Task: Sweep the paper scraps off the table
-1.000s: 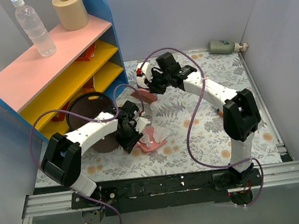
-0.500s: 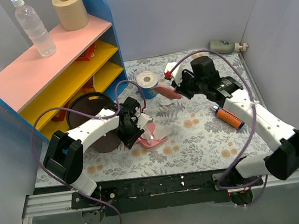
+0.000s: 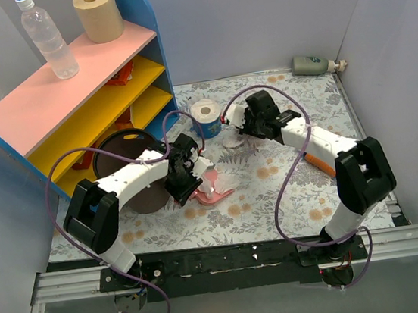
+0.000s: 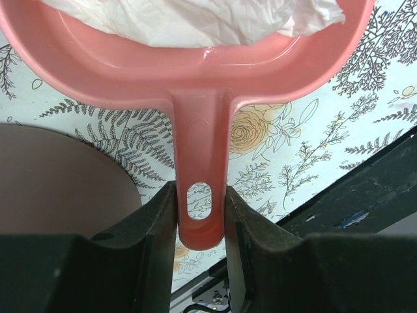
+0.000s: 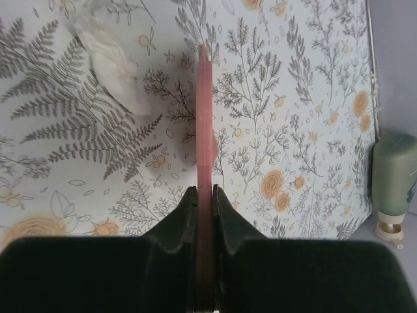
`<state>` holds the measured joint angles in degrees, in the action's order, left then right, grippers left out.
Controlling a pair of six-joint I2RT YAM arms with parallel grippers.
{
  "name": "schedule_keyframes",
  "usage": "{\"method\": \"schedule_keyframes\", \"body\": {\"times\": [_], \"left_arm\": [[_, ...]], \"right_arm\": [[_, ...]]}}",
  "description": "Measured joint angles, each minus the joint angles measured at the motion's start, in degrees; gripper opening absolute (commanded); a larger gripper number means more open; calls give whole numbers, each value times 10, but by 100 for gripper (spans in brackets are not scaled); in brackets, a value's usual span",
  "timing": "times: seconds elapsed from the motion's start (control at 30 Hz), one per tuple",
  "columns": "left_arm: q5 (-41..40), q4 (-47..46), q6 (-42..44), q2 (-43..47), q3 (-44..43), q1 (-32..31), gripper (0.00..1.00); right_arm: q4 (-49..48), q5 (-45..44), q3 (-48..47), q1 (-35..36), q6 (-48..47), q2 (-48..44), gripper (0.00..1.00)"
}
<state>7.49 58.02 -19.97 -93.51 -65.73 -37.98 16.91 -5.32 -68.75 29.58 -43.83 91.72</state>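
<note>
My left gripper (image 4: 201,195) is shut on the handle of the pink dustpan (image 4: 195,72), which lies on the table (image 3: 274,187) just left of centre. Crumpled white paper scraps (image 4: 195,19) fill the pan (image 3: 212,190). My right gripper (image 5: 204,195) is shut on a thin pink brush (image 5: 204,117), seen edge-on and pointing away over the cloth. One loose paper scrap (image 5: 114,49) lies on the cloth to the left of the brush's tip. From above, the right gripper (image 3: 245,125) hovers beside the toilet-paper roll (image 3: 205,112), up and to the right of the dustpan.
A dark brown round bin (image 3: 126,163) sits left of the dustpan, against the blue-sided shelf (image 3: 72,97). A plastic bottle (image 3: 47,39) and brown paper roll (image 3: 98,13) stand on the shelf. An orange object (image 3: 318,162) lies at right. A green bottle (image 3: 312,64) lies in the far right corner.
The right arm swung its brush from near the toilet-paper roll out to the right, then back left toward the centre. The left gripper and dustpan shifted only slightly.
</note>
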Motion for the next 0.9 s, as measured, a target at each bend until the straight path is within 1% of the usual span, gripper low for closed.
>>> {"method": "schedule_keyframes", "body": {"times": [0.13,0.23,0.3,0.37,0.47,0.53,0.57,0.63,0.73,0.9], "left_arm": [[-5,-2,0,-4,0,0,0],[-9,-5,0,-17,-2,0,0],[-11,-6,1,-29,-12,0,0],[-11,-7,1,-48,-32,0,0],[-11,-13,2,-78,-62,0,0],[-11,-14,3,-97,-82,0,0],[-8,-14,5,-101,-87,0,0],[-7,-15,6,-102,-94,0,0],[-7,-24,4,-102,-96,0,0],[-3,-48,2,-92,-85,0,0]], "right_arm": [[-2,-11,-13,-1,-29,44,1],[2,-1,-26,9,-28,45,1],[13,22,-26,21,-15,38,1],[30,45,-16,42,2,21,1],[66,99,21,86,46,-38,1],[100,151,28,107,92,-79,1],[118,155,28,106,115,-97,1],[137,177,27,80,153,-115,1],[155,194,0,31,196,-125,1],[162,188,-30,-41,223,-135,1]]}}
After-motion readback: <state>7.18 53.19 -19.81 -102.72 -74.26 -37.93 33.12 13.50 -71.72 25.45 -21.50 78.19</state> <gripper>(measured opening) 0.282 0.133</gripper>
